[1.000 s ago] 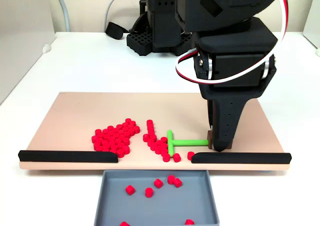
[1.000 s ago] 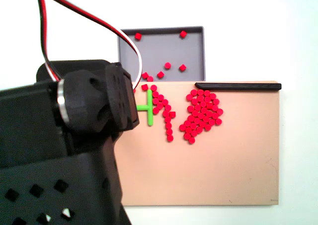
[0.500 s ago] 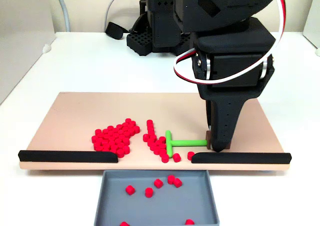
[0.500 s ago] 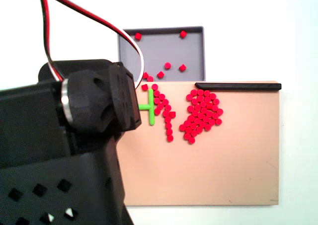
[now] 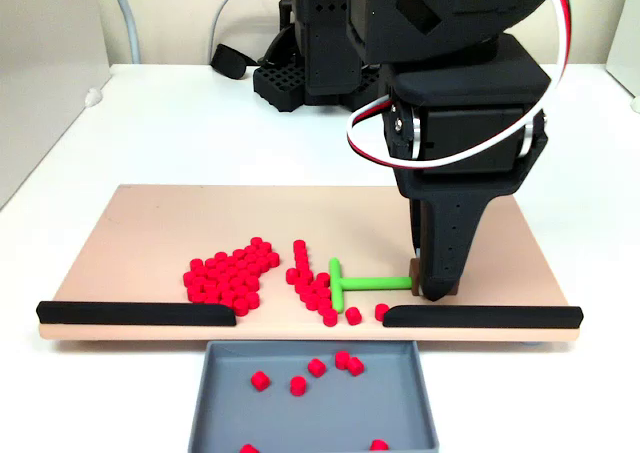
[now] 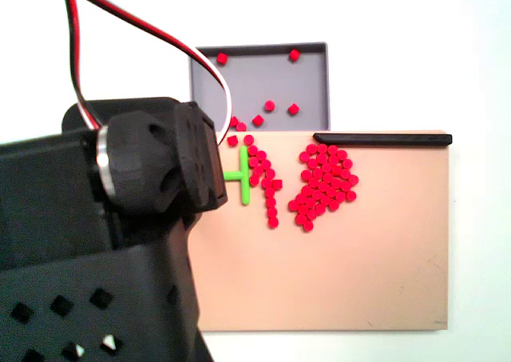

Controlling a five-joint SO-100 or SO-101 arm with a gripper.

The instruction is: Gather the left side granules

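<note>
1. I read the granules (image 5: 318, 285) as very light, hard little plastic beads. They will slide and roll on the smooth board (image 5: 150, 233) at the slightest nudge, and they look too small and loose to pinch one by one.

2. So I would not take hold of the beads at all. The place to hold is the stem end of the green T tool (image 5: 362, 284), and the crossbar does the sweeping.

3. My gripper (image 5: 436, 291) is clamped on the far end of that stem, down near the board's front edge beside the inner end of the right-hand black rail (image 5: 480, 316) as the front fixed view shows it.

4. The crossbar is upright against the bead string, touching or just beside its nearest beads. In the fixed view from behind the arm, the tool (image 6: 240, 179) pokes out past the arm's black housing.

5. The granules are bright red stubby cylinders, all alike, lying in a narrow crooked line that runs from mid-board to the front edge, ending at the gap between the two rails. A few sit at the lip above the grey tray (image 5: 220, 393).

6. A larger red bead heap (image 5: 230, 271) lies close beyond them, toward the left-hand rail (image 5: 135, 313). I judge a hard push could merge the two groups.

7. Several beads already lie in the tray.
</note>
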